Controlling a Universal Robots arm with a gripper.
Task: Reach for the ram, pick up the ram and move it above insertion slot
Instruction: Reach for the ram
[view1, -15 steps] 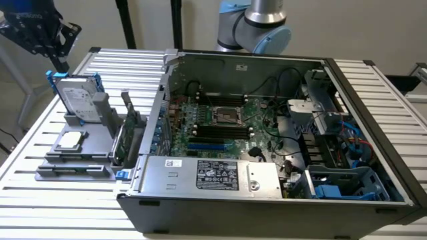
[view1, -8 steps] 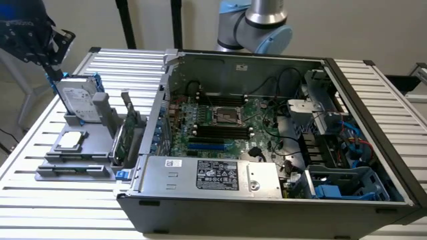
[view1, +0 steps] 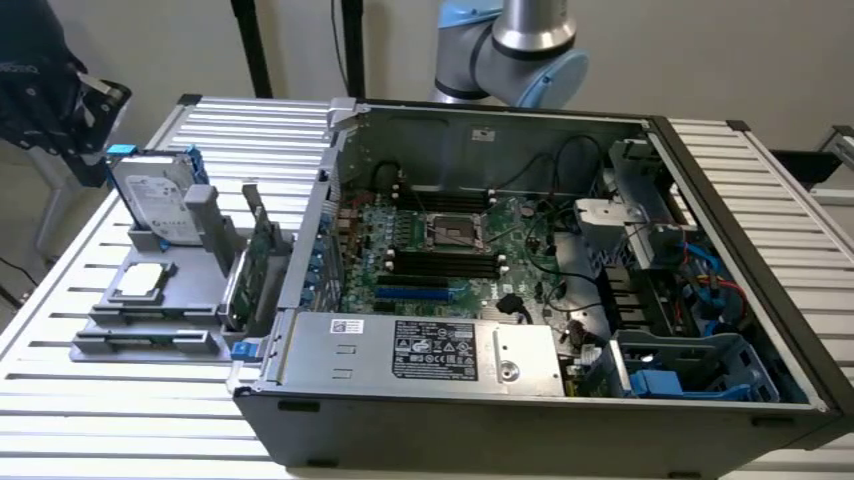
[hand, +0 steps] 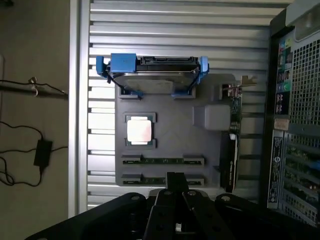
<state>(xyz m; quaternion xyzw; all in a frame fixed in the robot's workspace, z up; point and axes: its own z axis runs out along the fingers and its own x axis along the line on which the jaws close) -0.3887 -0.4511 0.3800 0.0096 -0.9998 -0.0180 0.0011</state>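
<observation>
gripper (hand: 175, 181): dark body nearest the wrist camera, hanging over the end of the grey fixture (hand: 170, 117) where the memory sticks sit. It is clenched. No part appears to be carried.
ram (hand: 145, 179): thin green stick seated on edge in the outermost slot of the fixture, directly under the gripper. It is not yet lifted. Standing on its long edge leaves the upper edge free, which likely suits a grasp from above.
second stick (hand: 162, 160): a matching stick in the parallel slot just beside the ram. The narrow gap between the two probably calls for a careful descent.
processor (hand: 139, 131): pale square chip lying flat in its own pocket, farther along the fixture.
expansion card (hand: 232, 130): upright along the fixture's edge that faces the case, taller than the sticks.
hard drive (hand: 152, 75): silver, with blue rails, propped upright at the far end of the fixture.
surface (view1: 107, 400): slatted metal, carrying the fixture and the case side by side.
computer case (view1: 747, 250): lies open beside the fixture, motherboard facing up.
insertion slot (view1: 434, 263): black memory slots beside the processor socket. Which one is meant I cannot tell. All look unfilled.
arm (view1: 514, 45): grey and blue joints rising behind the case.
</observation>
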